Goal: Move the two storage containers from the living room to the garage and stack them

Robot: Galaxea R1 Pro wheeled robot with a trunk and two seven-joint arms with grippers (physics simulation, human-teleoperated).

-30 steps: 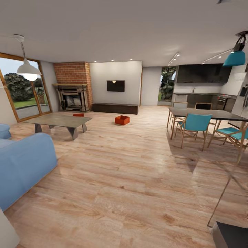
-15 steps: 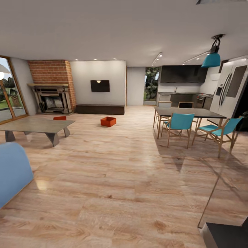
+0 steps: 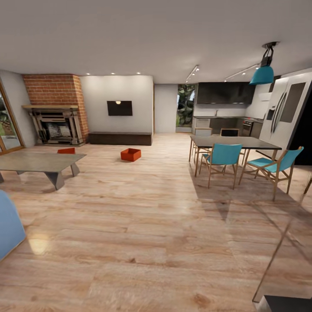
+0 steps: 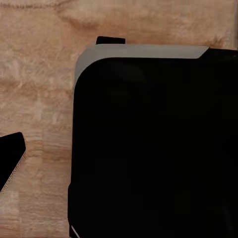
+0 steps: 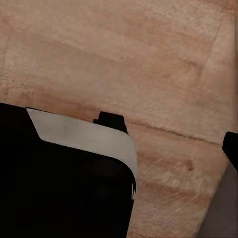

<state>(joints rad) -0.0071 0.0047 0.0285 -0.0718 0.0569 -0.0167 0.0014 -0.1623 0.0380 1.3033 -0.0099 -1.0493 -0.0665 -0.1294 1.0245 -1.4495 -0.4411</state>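
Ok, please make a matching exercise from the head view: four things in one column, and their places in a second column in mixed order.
Things:
1. near storage container
2. far storage container
3. teal lamp
4. television

Places:
A. hanging from the ceiling
B. on the open wood floor
C. on the white wall
D. behind the low table

Pairs: 1-B, 2-D, 3-A, 4-C

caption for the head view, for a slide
Two red-orange containers sit on the living-room wood floor.
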